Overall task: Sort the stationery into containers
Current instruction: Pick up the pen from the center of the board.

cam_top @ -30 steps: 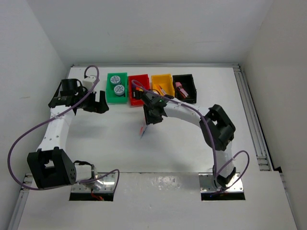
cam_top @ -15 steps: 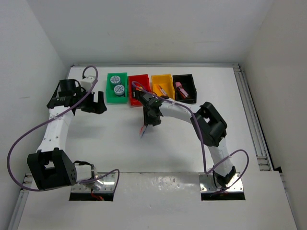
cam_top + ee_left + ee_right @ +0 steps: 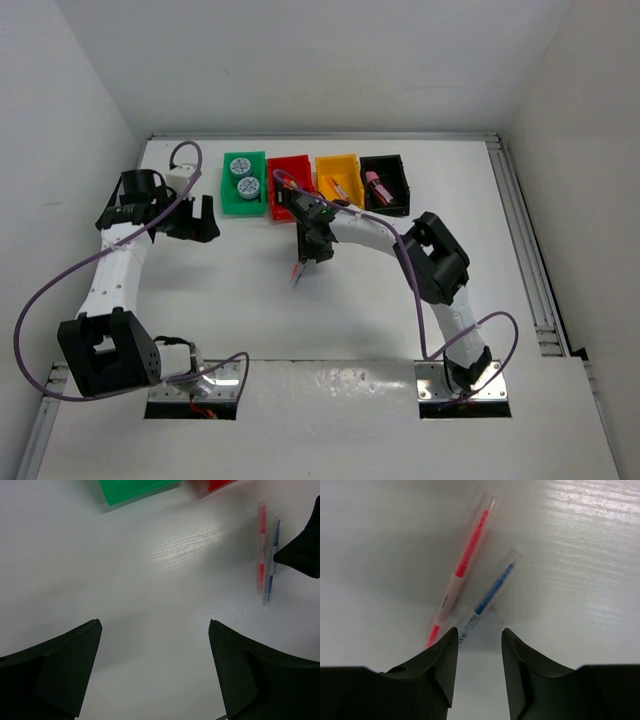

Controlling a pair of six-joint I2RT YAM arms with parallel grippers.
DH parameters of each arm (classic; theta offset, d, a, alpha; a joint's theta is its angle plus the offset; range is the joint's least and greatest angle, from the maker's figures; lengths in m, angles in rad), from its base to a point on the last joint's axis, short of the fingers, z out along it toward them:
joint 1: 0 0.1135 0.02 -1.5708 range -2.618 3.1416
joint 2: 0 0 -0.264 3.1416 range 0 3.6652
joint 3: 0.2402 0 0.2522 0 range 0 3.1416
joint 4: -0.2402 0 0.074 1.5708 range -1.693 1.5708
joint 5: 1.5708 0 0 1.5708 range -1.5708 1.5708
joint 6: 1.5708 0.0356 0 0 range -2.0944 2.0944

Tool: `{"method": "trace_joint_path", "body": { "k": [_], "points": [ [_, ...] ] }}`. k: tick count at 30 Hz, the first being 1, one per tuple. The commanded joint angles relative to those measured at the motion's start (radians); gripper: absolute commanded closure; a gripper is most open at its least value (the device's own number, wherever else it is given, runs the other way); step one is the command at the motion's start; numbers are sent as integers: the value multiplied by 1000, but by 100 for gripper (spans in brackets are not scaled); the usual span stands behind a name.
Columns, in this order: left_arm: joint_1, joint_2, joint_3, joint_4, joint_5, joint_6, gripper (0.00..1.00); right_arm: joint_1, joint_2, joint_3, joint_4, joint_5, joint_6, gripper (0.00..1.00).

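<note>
My right pincer (image 3: pixel 477 645) hangs low over the white desk (image 3: pixel 230 290). Its two black fingers are parted by only a narrow gap and grip nothing. Just past the fingertips two pens lie flat on the desk, close together at my end and fanning apart farther off: a thin clear-barrelled pen with a pink-red core (image 3: pixel 466 562) and a thin clear-barrelled pen with a blue core (image 3: pixel 492 592). The blue one's near end sits right at the mouth of the gap. Both pens rest in front of the red rectangular plastic bin (image 3: pixel 297 168), outside every container.

My left pincer (image 3: pixel 155 650) is spread wide and empty over bare desk, near the green rectangular plastic bin (image 3: pixel 243 207), which holds two round blue-white rolls (image 3: pixel 238 166). Past the red bin in the same row stand the yellow-orange plastic bin (image 3: pixel 335 160) and the black plastic bin (image 3: pixel 396 170). Each holds small items I cannot make out.
</note>
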Motion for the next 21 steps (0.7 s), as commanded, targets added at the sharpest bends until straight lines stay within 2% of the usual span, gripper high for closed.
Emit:
{"method": "trace_joint_path", "body": {
  "k": [1, 7, 10, 14, 18, 21],
  "points": [
    [21, -30, 5, -3, 20, 22, 5, 6, 17, 52, 26, 14, 2, 60],
    [42, -41, 4, -23, 19, 42, 5, 7, 37, 55, 21, 63, 2, 64],
    [50, -39, 7, -32, 20, 54, 5, -7, 3, 9, -18, 75, 19, 73],
    [61, -39, 10, -38, 31, 61, 5, -51, -81, -148, -46, 46, 7, 87],
    [62, -30, 15, -32, 51, 55, 5, -134, -152, -285, -35, -32, -141, 100],
    [65, -19, 19, -32, 68, 51, 5, -209, -172, -312, -45, -121, -311, 100]
  ]
}}
